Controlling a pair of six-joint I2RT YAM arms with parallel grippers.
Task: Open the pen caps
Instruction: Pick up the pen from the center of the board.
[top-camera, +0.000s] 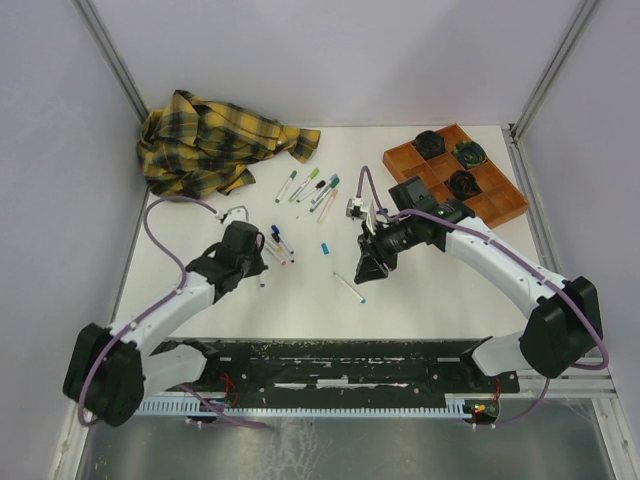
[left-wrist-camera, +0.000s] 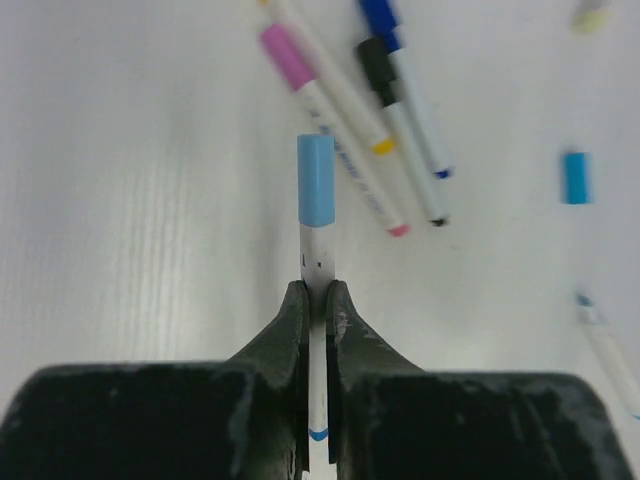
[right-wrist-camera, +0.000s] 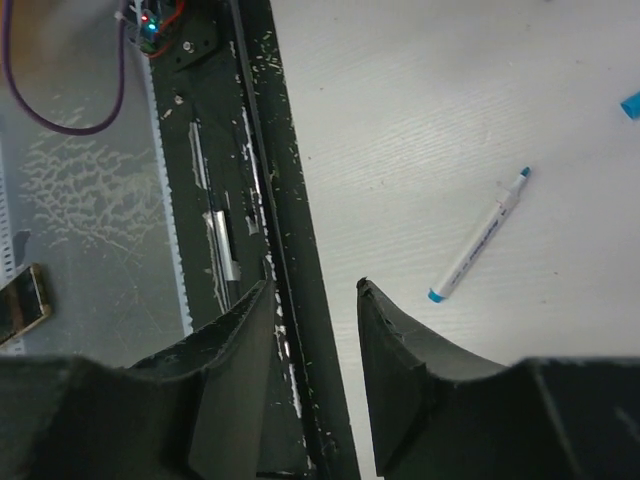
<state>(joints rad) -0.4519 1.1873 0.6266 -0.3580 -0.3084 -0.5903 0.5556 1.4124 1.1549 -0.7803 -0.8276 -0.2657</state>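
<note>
we see the left gripper (left-wrist-camera: 318, 300) pressed tight on a white pen (left-wrist-camera: 318, 262). the pen sticks out past the fingers, away from the camera. its light blue cap (left-wrist-camera: 315, 180) sits on the far end of the pen. the cap is on the pen and does not touch the fingers.

just past the held pen, more pens lie close together on the white table (top-camera: 430, 290). one has a pink cap (left-wrist-camera: 285, 50), one has a black cap (left-wrist-camera: 375, 62) and one has a dark blue cap (left-wrist-camera: 380, 12). these caps are all on their pens. a loose blue cap (left-wrist-camera: 576, 177) lies by itself on the table, off to the right of the held pen.

the right gripper (right-wrist-camera: 315, 300) is spread apart and holds nothing. between its fingers we see the black strip (right-wrist-camera: 300, 200) at the near edge of the table. near it lies a bare pen (right-wrist-camera: 478, 238) with no cap, so its blue tip shows.

from above, the two grippers are in the middle of the table, apart from each other. farther back lies a bunch of pens (top-camera: 315, 190), and some of them have green caps (top-camera: 313, 172). a yellow checked cloth (top-camera: 215, 140) is piled in the far left corner. an orange tray (top-camera: 497, 205) sits at the far right, with dark round things (top-camera: 437, 145) in some of its boxes.
</note>
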